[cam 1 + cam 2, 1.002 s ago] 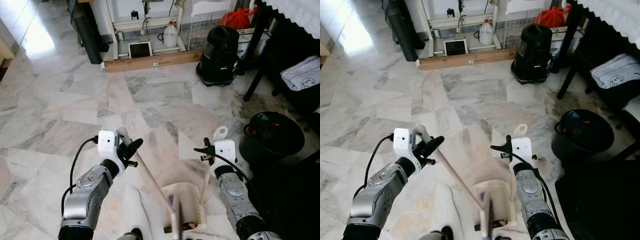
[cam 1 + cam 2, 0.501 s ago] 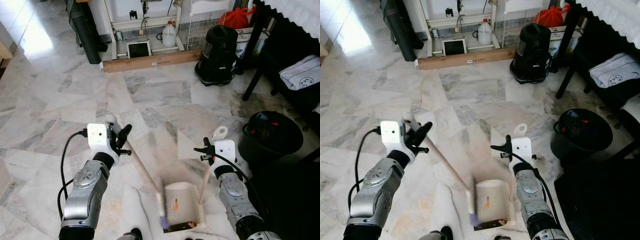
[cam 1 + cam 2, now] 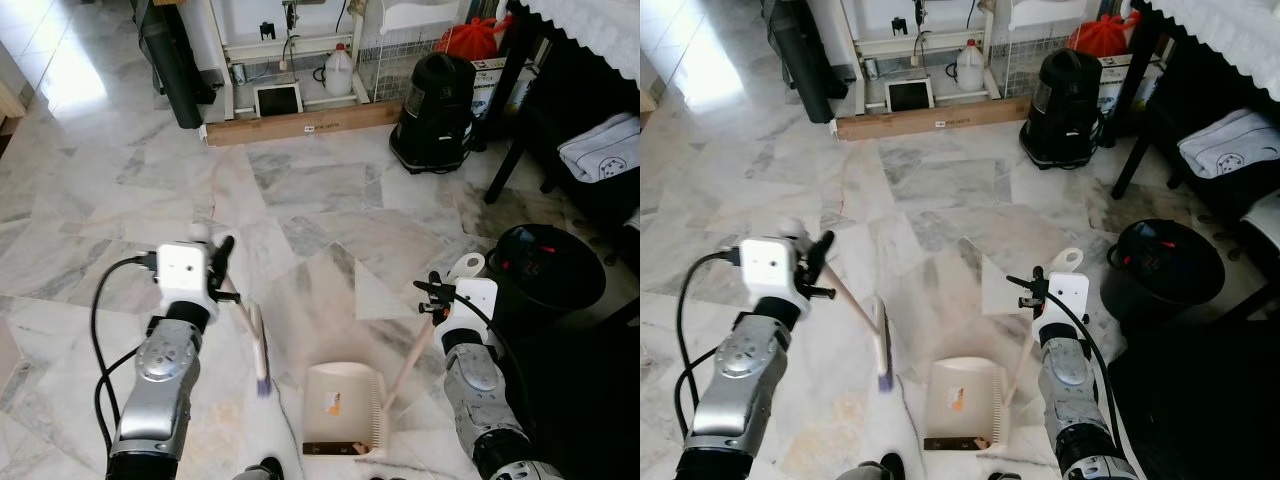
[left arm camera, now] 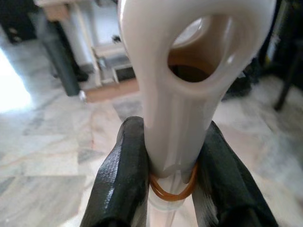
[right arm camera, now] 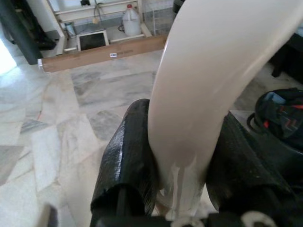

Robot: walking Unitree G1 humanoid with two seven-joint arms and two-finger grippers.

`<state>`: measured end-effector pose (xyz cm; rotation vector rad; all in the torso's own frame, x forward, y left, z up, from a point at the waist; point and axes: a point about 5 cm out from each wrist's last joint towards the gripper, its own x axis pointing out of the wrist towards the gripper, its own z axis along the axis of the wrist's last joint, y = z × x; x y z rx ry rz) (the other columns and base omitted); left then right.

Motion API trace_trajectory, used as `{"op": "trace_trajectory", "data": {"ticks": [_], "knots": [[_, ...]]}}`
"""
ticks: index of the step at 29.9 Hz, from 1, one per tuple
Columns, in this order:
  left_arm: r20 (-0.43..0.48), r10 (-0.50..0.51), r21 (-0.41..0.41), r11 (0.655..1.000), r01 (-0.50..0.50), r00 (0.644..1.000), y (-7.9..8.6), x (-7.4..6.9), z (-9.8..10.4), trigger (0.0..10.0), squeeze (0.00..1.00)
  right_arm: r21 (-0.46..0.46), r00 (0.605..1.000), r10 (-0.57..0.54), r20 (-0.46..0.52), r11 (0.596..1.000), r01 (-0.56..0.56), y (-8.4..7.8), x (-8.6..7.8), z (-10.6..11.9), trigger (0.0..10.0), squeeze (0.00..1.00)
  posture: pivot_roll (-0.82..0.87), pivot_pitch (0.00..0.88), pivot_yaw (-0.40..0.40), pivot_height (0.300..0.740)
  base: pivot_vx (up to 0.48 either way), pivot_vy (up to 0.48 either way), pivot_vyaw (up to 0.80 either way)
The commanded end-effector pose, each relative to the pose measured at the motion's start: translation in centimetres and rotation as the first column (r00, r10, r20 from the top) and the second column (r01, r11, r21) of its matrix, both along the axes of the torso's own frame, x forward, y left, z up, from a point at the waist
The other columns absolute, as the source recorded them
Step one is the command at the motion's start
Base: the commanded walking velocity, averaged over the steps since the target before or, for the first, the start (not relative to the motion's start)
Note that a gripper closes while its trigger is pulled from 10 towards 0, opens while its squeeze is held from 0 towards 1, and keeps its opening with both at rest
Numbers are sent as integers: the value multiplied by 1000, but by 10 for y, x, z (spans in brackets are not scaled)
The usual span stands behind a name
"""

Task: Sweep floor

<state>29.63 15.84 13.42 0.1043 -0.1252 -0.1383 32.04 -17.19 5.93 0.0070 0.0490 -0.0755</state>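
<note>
Marble floor (image 3: 330, 190); left hand (image 4: 165, 165) clamps blurred broom (image 3: 258, 355); right hand (image 5: 182, 165) clamps dustpan (image 3: 340, 410).

Grey-veined marble floor (image 3: 120, 190) bearing a cream dustpan (image 3: 338, 408), black bin (image 3: 548, 268), black vacuum cleaner (image 3: 438, 98) and long cardboard box (image 3: 300, 122) along its far edge.
</note>
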Motion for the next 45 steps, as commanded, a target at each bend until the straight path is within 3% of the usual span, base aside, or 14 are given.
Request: {"op": "trace_trajectory", "data": {"ticks": [1,4,9,16,20,25,31,33,34,45], "knots": [[11,-5,55,998,5,1000,2,-2,-1,10000,0,17,1000,-12,17,1000,12,0,4,5,10000,0,76,93,44,740,0,0,0],[-14,-58,114,992,59,998,-2,-4,-8,10000,0,18,999,-17,28,1000,16,-1,6,8,10000,0,73,80,47,740,0,0,0],[-93,-149,112,981,159,984,-11,-7,-19,10000,0,22,999,-21,35,1000,20,-2,8,10,10000,0,76,65,54,740,0,0,0],[-149,-213,32,975,220,966,-17,-5,-23,10000,0,24,999,-31,42,999,30,-3,10,13,10000,0,70,49,60,740,0,0,0],[-141,-233,-75,972,224,962,-21,0,-19,10000,0,29,998,-36,57,999,34,-4,14,18,10000,0,66,31,65,740,0,0,0],[-109,-215,-132,971,201,970,-18,6,-11,10000,0,31,998,-35,59,999,34,-3,17,20,10000,0,67,25,67,740,0,0,0],[-44,-113,-164,981,105,993,-8,14,2,10000,0,34,997,-35,67,999,33,-3,19,24,10000,0,73,29,67,740,0,0,0],[-42,-60,-279,959,46,997,-1,18,6,10000,0,37,997,-39,67,999,37,-4,20,24,10000,0,76,31,66,740,0,0,0],[-35,-45,-296,955,33,998,1,19,7,10000,0,37,997,-39,67,999,37,-4,21,24,10000,0,78,30,65,740,0,0,0],[88,72,-166,984,-57,994,9,23,23,10000,0,41,996,-41,82,998,38,-4,25,30,10000,0,88,21,61,740,0,0,0]]}}
